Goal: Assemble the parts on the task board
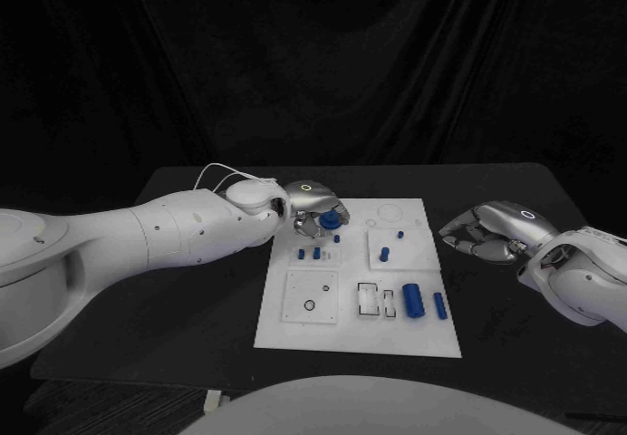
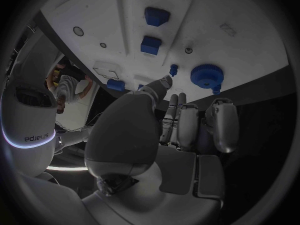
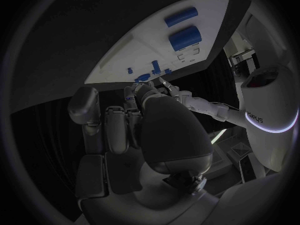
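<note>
The white task board (image 1: 360, 331) lies mid-table. My left hand (image 1: 307, 203) hovers over its far left corner, fingers half curled and holding nothing. A round blue knob (image 1: 332, 220) stands just beside the fingertips; the left wrist view shows this knob (image 2: 207, 75) apart from them, with a small blue peg (image 2: 174, 69) next to it. Short blue pegs (image 1: 310, 255) stand nearer on the board. Two blue cylinders (image 1: 413, 300) lie at the near right. My right hand (image 1: 479, 232) rests off the board's right edge, fingers curled in, holding nothing.
Two blue blocks (image 2: 152, 31) sit further along the board in the left wrist view. Rectangular slots (image 1: 371, 299) and a small ring (image 1: 310, 304) mark the near half. The black table (image 1: 196, 308) has bare room on either side of the board.
</note>
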Motion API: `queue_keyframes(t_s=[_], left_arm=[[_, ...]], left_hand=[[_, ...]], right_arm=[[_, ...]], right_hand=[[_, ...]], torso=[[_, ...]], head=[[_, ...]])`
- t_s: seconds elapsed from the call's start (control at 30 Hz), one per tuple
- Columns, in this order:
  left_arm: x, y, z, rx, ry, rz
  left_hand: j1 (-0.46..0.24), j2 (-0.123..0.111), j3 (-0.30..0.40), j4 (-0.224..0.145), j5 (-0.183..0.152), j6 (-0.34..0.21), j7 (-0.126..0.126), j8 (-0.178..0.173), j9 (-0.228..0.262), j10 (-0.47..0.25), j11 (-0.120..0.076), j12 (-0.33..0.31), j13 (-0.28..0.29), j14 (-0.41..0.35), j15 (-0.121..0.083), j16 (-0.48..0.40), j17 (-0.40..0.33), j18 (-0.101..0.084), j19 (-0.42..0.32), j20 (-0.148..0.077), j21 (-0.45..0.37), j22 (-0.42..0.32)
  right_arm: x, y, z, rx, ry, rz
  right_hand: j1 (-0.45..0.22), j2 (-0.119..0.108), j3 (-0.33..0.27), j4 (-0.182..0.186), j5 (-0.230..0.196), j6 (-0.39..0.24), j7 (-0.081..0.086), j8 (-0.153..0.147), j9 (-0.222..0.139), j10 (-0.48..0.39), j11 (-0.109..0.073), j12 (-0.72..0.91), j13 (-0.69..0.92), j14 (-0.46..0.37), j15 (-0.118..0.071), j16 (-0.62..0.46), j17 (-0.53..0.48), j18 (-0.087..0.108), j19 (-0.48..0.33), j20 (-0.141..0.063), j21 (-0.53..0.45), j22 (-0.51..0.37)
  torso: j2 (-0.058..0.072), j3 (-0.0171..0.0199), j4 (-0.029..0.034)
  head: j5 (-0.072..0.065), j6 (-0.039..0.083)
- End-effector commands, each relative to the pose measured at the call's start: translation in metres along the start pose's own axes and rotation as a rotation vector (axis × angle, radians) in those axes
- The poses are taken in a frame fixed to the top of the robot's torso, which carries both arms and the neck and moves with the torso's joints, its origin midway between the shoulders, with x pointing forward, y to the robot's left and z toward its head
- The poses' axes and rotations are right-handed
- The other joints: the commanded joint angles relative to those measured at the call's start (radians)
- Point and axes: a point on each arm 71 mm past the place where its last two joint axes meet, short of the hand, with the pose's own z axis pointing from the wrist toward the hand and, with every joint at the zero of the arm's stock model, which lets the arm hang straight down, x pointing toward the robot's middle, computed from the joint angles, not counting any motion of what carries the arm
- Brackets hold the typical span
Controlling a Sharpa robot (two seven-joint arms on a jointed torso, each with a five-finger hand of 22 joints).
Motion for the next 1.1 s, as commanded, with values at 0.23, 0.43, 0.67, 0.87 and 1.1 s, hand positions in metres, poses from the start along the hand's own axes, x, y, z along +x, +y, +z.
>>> queue_keyframes(t_s=[0.23, 0.43, 0.67, 0.87, 1.1], left_arm=[[0.010, -0.002, 0.006, -0.003, 0.046, 0.073], [0.014, -0.003, 0.008, -0.004, 0.054, 0.074], [0.018, -0.004, 0.011, 0.004, 0.049, 0.075], [0.023, -0.004, 0.013, 0.013, 0.039, 0.077], [0.028, -0.007, 0.014, 0.033, 0.031, 0.076]], left_hand=[[-0.029, 0.008, -0.025, 0.001, -0.033, 0.014, -0.007, 0.004, -0.029, 0.037, -0.002, 0.008, 0.002, -0.005, -0.009, 0.005, -0.012, 0.015, -0.006, -0.006, -0.013, 0.181], [-0.033, 0.016, -0.033, -0.003, -0.036, 0.051, -0.010, 0.017, -0.032, 0.064, -0.006, 0.026, 0.017, -0.003, -0.011, 0.011, -0.012, 0.014, -0.002, -0.006, -0.012, 0.182], [-0.037, 0.022, -0.036, -0.001, -0.036, 0.060, -0.017, 0.020, -0.033, 0.076, -0.010, 0.034, 0.025, 0.000, -0.013, 0.015, -0.009, 0.013, 0.001, -0.007, -0.010, 0.183], [-0.040, 0.035, -0.033, 0.004, -0.021, 0.073, -0.025, 0.023, -0.033, 0.102, -0.010, 0.046, 0.034, 0.008, -0.015, 0.024, 0.000, 0.011, 0.009, -0.007, 0.000, 0.187], [-0.036, 0.053, -0.025, 0.006, -0.010, 0.111, -0.032, 0.039, -0.029, 0.149, -0.024, 0.063, 0.045, 0.011, -0.020, 0.028, -0.001, 0.010, 0.012, -0.008, 0.001, 0.188]], right_arm=[[0.003, -0.002, -0.001, 0.018, 0.021, 0.001], [0.003, -0.002, -0.001, 0.021, 0.023, 0.001], [0.004, -0.001, 0.000, 0.020, 0.025, 0.002], [0.005, -0.001, 0.000, 0.020, 0.028, 0.003], [0.006, -0.001, 0.000, 0.023, 0.032, 0.004]], right_hand=[[-0.002, -0.010, 0.009, 0.000, 0.005, 0.005, -0.001, 0.005, 0.001, -0.012, 0.003, -0.012, 0.056, 0.049, 0.003, -0.012, 0.102, 0.010, -0.006, 0.000, -0.011, 0.125], [-0.002, -0.010, 0.009, -0.001, 0.005, 0.005, -0.001, 0.005, 0.001, -0.013, 0.002, -0.014, 0.054, 0.048, 0.003, -0.014, 0.100, 0.011, -0.007, 0.000, -0.014, 0.124], [-0.002, -0.011, 0.010, -0.001, 0.005, 0.005, -0.001, 0.005, 0.001, -0.014, 0.002, -0.016, 0.052, 0.046, 0.003, -0.017, 0.097, 0.011, -0.009, 0.000, -0.017, 0.123], [-0.002, -0.011, 0.011, -0.001, 0.005, 0.006, -0.001, 0.005, 0.001, -0.016, 0.002, -0.018, 0.050, 0.045, 0.003, -0.020, 0.094, 0.012, -0.010, 0.000, -0.021, 0.123], [-0.002, -0.011, 0.013, -0.002, 0.006, 0.006, -0.001, 0.005, 0.002, -0.018, 0.002, -0.021, 0.048, 0.044, 0.003, -0.023, 0.092, 0.012, -0.010, 0.000, -0.022, 0.122]], torso=[[0.000, -0.0019, -0.0036], [-0.001, -0.0002, -0.0012], [-0.001, -0.0004, -0.0005], [-0.001, -0.0010, 0.0003], [-0.002, -0.0014, -0.0026]], head=[[0.002, 0.000], [-0.003, 0.000], [-0.004, 0.000], [-0.004, 0.000], [-0.002, 0.000]])
